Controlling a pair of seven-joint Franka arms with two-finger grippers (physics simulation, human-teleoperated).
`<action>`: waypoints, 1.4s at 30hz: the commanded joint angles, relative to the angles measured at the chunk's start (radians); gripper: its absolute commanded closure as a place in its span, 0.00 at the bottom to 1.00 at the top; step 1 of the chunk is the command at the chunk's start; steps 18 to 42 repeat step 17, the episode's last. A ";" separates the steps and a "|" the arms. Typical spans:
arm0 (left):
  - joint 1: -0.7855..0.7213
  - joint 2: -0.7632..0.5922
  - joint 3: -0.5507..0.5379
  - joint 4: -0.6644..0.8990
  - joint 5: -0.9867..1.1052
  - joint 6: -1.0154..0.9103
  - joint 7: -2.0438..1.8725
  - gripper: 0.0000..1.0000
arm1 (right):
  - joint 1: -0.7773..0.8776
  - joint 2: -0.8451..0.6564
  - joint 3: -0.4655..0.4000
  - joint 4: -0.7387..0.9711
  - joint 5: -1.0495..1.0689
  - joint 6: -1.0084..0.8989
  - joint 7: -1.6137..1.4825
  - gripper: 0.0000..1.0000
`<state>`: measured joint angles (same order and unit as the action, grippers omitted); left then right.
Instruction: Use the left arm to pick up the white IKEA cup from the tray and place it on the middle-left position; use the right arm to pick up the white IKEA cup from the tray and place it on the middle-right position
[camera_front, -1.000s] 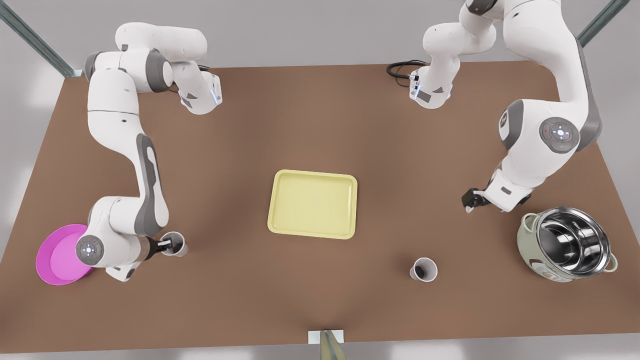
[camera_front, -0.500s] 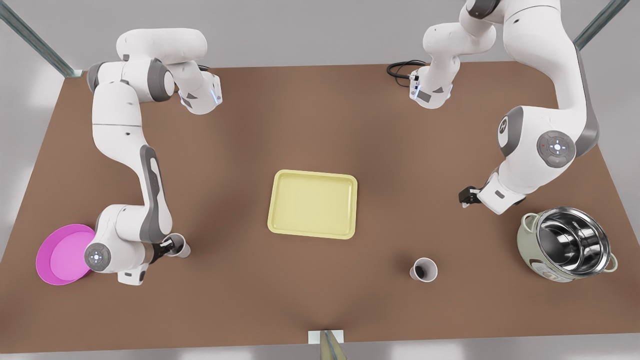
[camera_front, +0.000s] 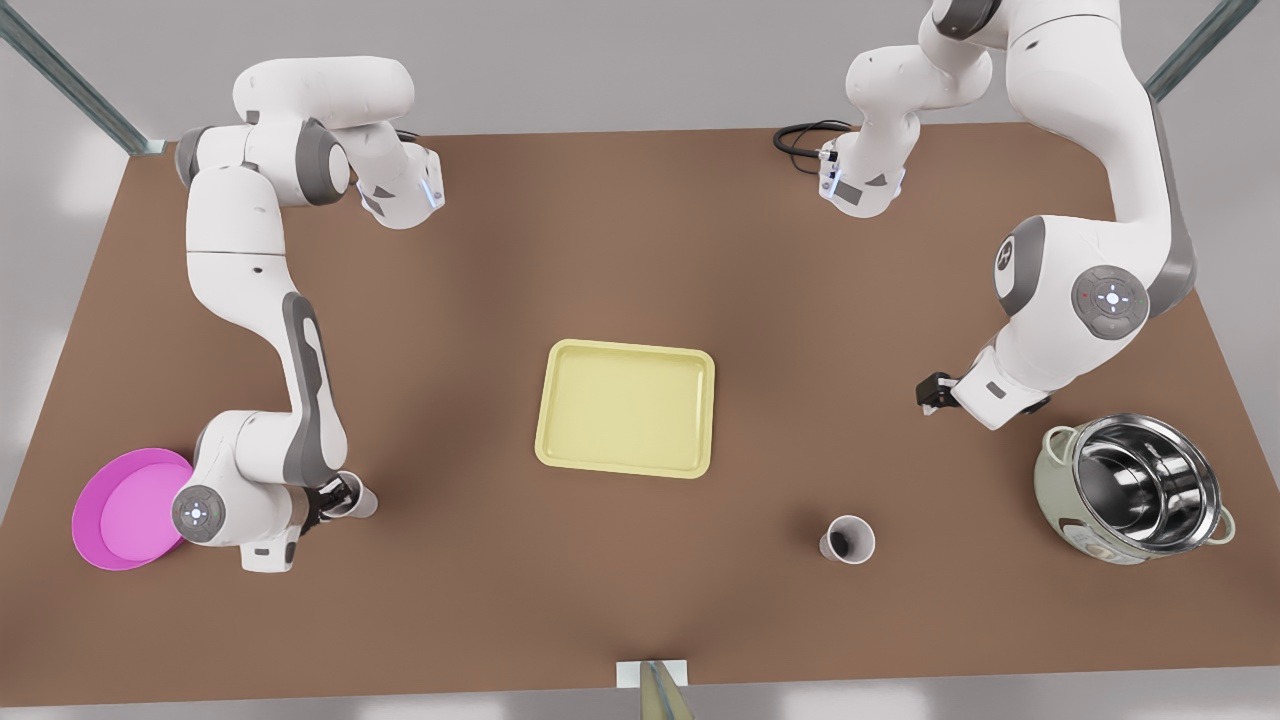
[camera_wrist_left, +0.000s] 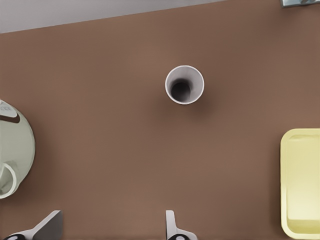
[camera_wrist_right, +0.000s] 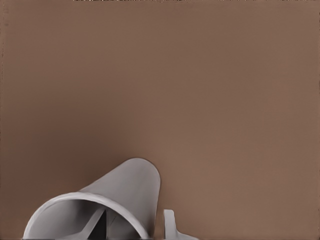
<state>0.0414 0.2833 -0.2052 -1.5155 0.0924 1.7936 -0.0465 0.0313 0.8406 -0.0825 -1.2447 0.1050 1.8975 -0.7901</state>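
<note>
Front view. The tray (camera_front: 627, 465) lay mid-tabletop (camera_front: 640, 250), a pink dish (camera_front: 115, 520) at the front view's left and a steel pot (camera_front: 1140, 490) at its right. The right gripper (camera_front: 335, 495), beside the dish, had its jaws open astride the rim wall of one white cup (camera_front: 357, 498), one finger inside, mouth facing up. The left gripper (camera_front: 930, 395) hung near the pot, jaws wide and empty. The second cup (camera_front: 848, 540) stood upright on bare tabletop, apart from tray and pot.
</note>
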 joint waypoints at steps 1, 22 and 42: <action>0.002 -0.001 0.000 0.001 0.001 0.000 0.027 0.00 | 0.001 -0.021 -0.002 0.001 0.005 -0.054 -0.078 0.43; 0.000 -0.007 0.000 0.028 -0.010 -0.017 0.028 0.00 | 0.059 -0.416 0.142 0.085 -0.091 -0.457 0.647 0.00; 0.000 -0.007 0.000 0.028 -0.010 -0.017 0.028 0.00 | 0.059 -0.416 0.142 0.085 -0.091 -0.457 0.647 0.00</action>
